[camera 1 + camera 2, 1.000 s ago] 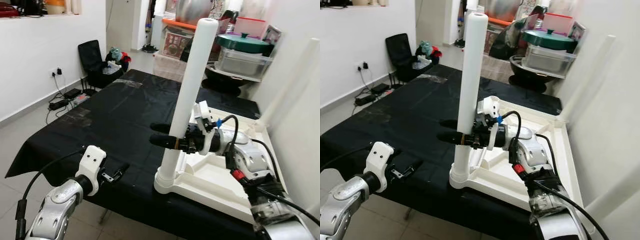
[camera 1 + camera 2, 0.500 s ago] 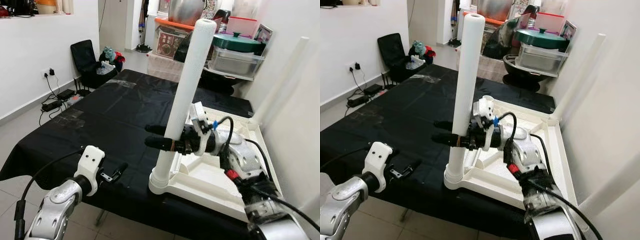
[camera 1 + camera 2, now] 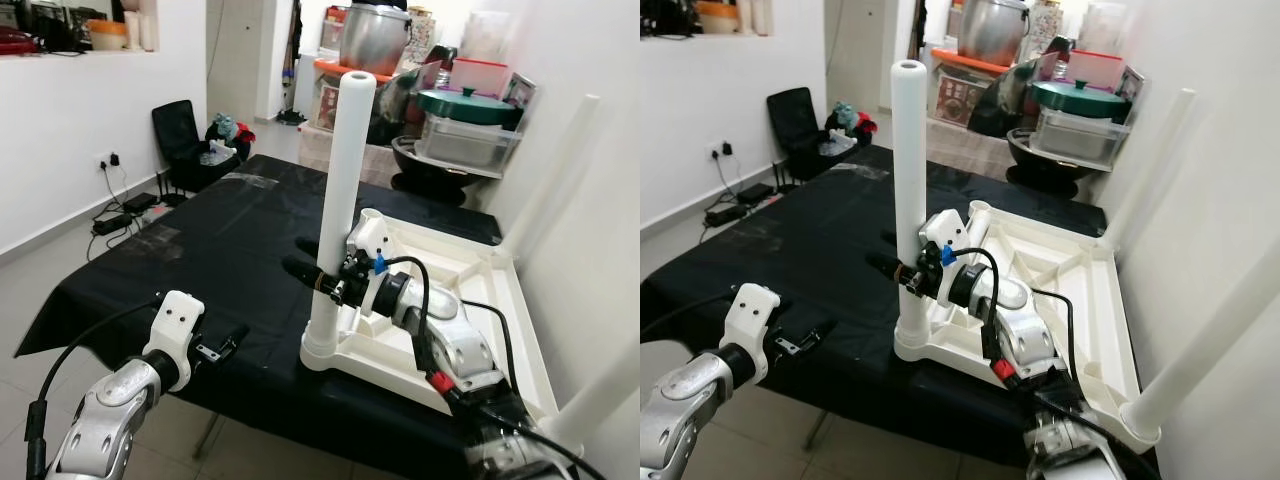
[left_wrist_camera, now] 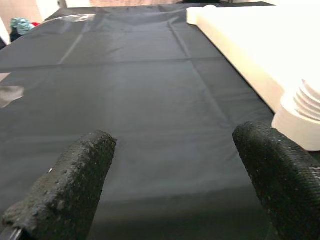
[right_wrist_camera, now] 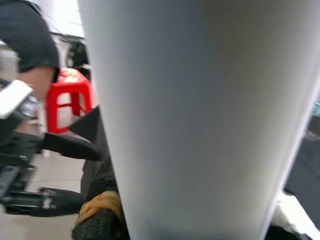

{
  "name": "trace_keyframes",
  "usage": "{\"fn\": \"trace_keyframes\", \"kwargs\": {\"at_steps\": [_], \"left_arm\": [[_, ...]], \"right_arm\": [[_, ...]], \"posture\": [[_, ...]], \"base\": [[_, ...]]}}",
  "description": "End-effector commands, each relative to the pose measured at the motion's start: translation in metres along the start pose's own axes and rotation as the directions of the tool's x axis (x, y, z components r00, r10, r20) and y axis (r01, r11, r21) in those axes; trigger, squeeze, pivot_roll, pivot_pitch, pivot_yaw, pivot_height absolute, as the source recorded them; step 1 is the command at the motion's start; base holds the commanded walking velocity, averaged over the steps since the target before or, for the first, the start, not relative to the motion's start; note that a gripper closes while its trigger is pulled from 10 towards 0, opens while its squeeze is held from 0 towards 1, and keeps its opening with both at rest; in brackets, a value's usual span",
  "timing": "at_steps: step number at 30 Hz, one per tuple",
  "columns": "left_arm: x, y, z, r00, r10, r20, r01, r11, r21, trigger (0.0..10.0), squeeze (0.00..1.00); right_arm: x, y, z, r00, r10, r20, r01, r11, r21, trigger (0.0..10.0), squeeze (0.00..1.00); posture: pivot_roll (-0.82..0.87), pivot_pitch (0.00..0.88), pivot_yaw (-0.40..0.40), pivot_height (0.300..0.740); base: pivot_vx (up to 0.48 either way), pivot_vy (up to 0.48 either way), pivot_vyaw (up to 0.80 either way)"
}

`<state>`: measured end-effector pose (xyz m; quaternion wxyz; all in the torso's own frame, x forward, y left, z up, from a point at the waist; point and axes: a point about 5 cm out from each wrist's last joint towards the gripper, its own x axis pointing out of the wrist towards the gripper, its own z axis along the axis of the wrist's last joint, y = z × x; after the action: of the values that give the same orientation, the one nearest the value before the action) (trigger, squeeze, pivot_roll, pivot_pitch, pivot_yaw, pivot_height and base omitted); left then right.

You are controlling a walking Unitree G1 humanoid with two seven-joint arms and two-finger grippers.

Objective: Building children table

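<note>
An upside-down white table top (image 3: 1070, 270) lies on a table under a black cloth (image 3: 220, 240). A tall white leg (image 3: 345, 170) stands upright in the top's near-left corner socket (image 3: 322, 352). My right gripper (image 3: 304, 258) is shut on this leg a little above the socket; up close the leg (image 5: 200, 115) runs between its fingers. Two more white legs rise at the far right corner (image 3: 548, 170) and the near right corner (image 3: 600, 385). My left gripper (image 3: 225, 345) hovers low over the cloth's front edge, left of the socket, open with nothing between its fingers (image 4: 75, 185).
A white wall runs close along the right side. Shelves with storage boxes and pots (image 3: 465, 125) stand behind the table. A black chair (image 3: 185, 130) and floor cables (image 3: 125, 205) are at the left. A red stool (image 5: 65, 95) and a person in dark shorts appear beyond the leg.
The leg is still standing straight up in its socket, still held by my right gripper. The head view has pulled back. My left arm has stayed about where it was.
</note>
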<state>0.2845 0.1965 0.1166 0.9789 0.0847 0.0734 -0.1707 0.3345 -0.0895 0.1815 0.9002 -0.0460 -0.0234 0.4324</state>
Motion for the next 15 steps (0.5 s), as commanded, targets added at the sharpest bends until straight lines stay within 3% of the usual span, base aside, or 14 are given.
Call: {"fn": "trace_keyframes", "kwargs": {"at_steps": [1, 5, 8, 12, 13, 15], "left_arm": [[0.006, -0.005, 0.002, 1.0, -0.008, 0.007, 0.008, 1.0, -0.013, 10.0, 0.0], [0.009, -0.005, 0.002, 1.0, -0.003, 0.007, 0.003, 1.0, -0.016, 10.0, 0.0], [0.009, -0.004, 0.001, 1.0, 0.013, 0.005, -0.012, 1.0, -0.023, 10.0, 0.0], [0.008, -0.003, 0.0, 1.0, 0.019, 0.002, -0.018, 1.0, -0.025, 10.0, 0.0], [0.008, -0.002, -0.002, 1.0, 0.026, -0.003, -0.026, 0.999, -0.028, 10.0, 0.0], [0.008, -0.002, -0.002, 1.0, 0.029, -0.004, -0.03, 0.999, -0.029, 10.0, 0.0]], "right_arm": [[-0.013, 0.004, -0.06, 0.962, -0.053, -0.269, 0.101, 0.98, 0.171, 0.0, 0.0], [-0.012, 0.002, -0.071, 0.935, -0.129, -0.331, 0.207, 0.955, 0.212, 0.0, 0.0], [-0.007, 0.007, -0.081, 0.908, -0.2, -0.368, 0.315, 0.905, 0.286, 0.0, 0.0], [-0.006, 0.008, -0.085, 0.89, -0.238, -0.389, 0.369, 0.876, 0.309, 0.0, 0.0], [-0.006, 0.005, -0.088, 0.869, -0.282, -0.407, 0.428, 0.841, 0.33, 0.0, 0.0], [-0.007, 0.004, -0.089, 0.86, -0.3, -0.413, 0.451, 0.826, 0.339, 0.0, 0.0]], "posture": [[0.11, 0.0, -0.136, 0.74], [0.11, 0.0, -0.141, 0.74], [0.11, 0.0, -0.148, 0.74], [0.11, 0.0, -0.152, 0.74], [0.11, 0.0, -0.155, 0.74], [0.11, 0.0, -0.155, 0.74]], "base": [[0.0, 0.0, 0.0], [0.0, 0.0, 0.0], [0.0, 0.0, 0.0], [0.0, 0.0, 0.0], [0.0, 0.0, 0.0], [0.0, 0.0, 0.0]]}}
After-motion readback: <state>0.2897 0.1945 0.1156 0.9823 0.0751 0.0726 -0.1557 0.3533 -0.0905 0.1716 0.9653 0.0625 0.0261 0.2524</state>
